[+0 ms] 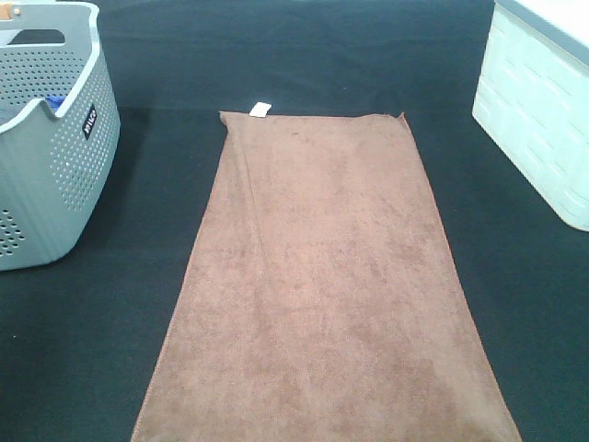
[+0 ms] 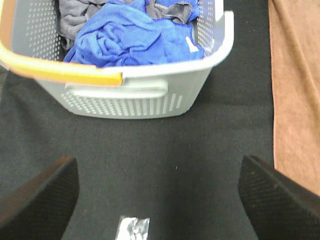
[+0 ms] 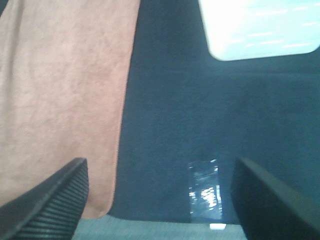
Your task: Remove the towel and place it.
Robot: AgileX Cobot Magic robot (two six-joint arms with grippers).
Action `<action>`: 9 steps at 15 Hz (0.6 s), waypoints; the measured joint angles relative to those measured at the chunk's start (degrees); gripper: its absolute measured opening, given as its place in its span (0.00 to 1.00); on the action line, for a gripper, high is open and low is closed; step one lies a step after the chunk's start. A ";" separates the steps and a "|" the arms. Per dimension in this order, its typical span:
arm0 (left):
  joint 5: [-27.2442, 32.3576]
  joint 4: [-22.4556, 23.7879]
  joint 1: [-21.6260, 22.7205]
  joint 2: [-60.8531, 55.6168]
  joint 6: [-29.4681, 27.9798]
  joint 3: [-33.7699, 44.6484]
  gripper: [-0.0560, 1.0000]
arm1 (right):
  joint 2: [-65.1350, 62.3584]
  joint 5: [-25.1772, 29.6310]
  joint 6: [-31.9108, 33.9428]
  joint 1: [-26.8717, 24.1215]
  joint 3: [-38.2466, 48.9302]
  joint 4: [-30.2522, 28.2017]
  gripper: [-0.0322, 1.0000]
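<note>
The brown towel point(image 1: 322, 285) lies flat and spread out lengthwise on the black table, its small white tag point(image 1: 260, 110) at the far left corner. Neither gripper shows in the exterior high view. In the left wrist view my left gripper point(image 2: 160, 200) is open and empty over bare black table, with the towel's edge point(image 2: 295, 90) beside it. In the right wrist view my right gripper point(image 3: 160, 200) is open and empty over the table, one finger point(image 3: 50, 205) near the towel's near corner point(image 3: 65, 100).
A grey perforated basket point(image 1: 55, 166) stands at the far left; it holds blue cloth point(image 2: 135, 35) and dark cloth and has an orange handle point(image 2: 65, 72). A white crate point(image 1: 543, 101) stands at the far right. Silver tape patches point(image 3: 203, 190) mark the table.
</note>
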 joint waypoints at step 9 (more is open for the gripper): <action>1.03 -4.87 0.00 -37.70 6.36 16.50 0.82 | -22.57 -2.18 -3.78 0.00 12.55 -0.74 0.77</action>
